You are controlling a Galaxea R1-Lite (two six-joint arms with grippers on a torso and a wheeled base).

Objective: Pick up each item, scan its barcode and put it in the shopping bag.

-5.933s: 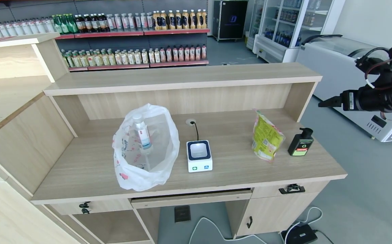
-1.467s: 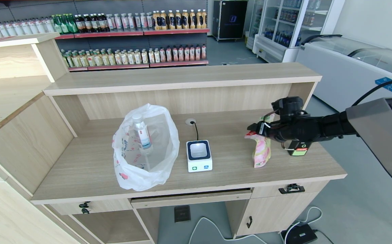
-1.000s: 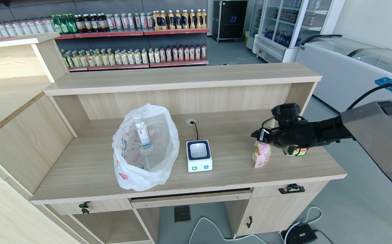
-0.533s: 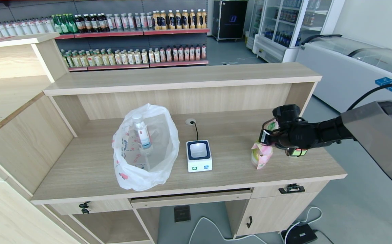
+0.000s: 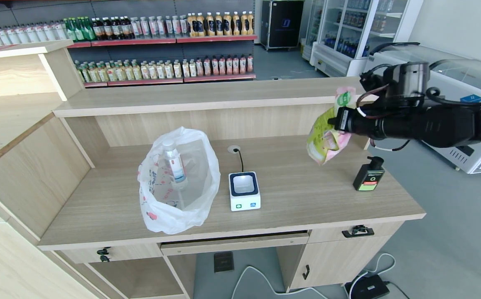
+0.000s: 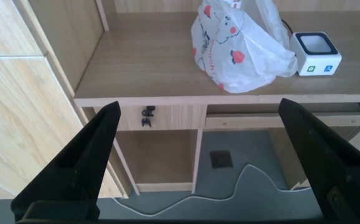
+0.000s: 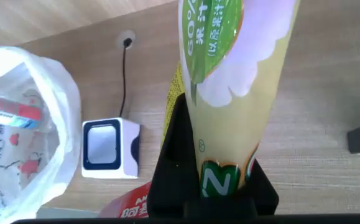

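The right hand (image 5: 335, 123) pinches the green and pink snack pouch (image 5: 322, 139) between its fingers, gripping it near mid-body. It holds the pouch in the air above the right part of the bench (image 5: 298, 199), apart from the surface. The pouch hangs tilted, with its long axis running from upper right to lower left in the head view.

The scanner (image 5: 244, 191) sits on the bench lower down and toward the robot's left of the pouch, window facing up. It stands between the pouch and the shopping bag (image 5: 178, 187). The bag stands open with a clear bottle (image 5: 173, 162) inside.

The next move likely calls for carrying the pouch leftward and down over the window. Which face bears the barcode cannot be told.

The black pump bottle (image 5: 368, 176) stands on the bench near its right end, below the right arm.

The left hand (image 6: 198, 180) hangs low by the bench's left front, fingers spread and holding nothing, so the right arm is the one placed to scan.
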